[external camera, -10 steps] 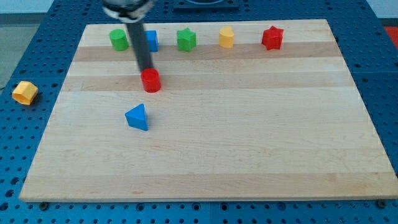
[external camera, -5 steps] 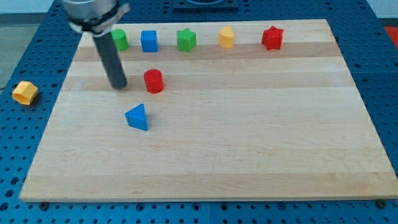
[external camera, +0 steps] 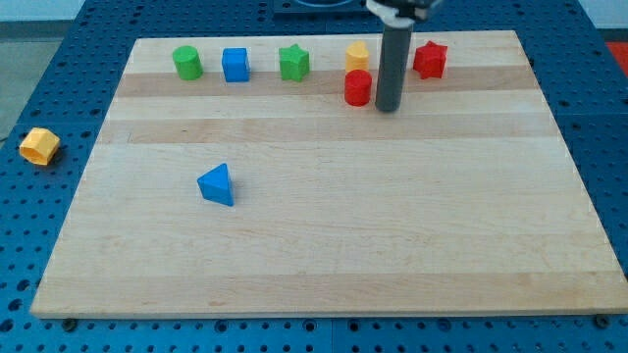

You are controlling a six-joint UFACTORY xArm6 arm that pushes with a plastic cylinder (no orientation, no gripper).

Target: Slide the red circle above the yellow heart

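The red circle point(external camera: 358, 88) stands on the wooden board point(external camera: 392, 226) near the view's top, directly below a yellow block point(external camera: 356, 53) and touching or almost touching it. That yellow block's shape is hard to make out. My tip point(external camera: 389, 108) rests on the board just to the right of the red circle, close beside it. The dark rod rises from the tip and out of the view's top. A second yellow block point(external camera: 40, 145) lies off the board on the blue perforated table at the view's left.
Along the board's top edge stand a green circle point(external camera: 187, 63), a blue square point(external camera: 235, 65), a green star point(external camera: 293, 63) and a red star point(external camera: 430, 60). A blue triangle point(external camera: 217, 184) lies left of the middle.
The red circle has moved from the board's left-middle up and to the right, ending under the top yellow block. My tip went from the circle's left side to its right side.
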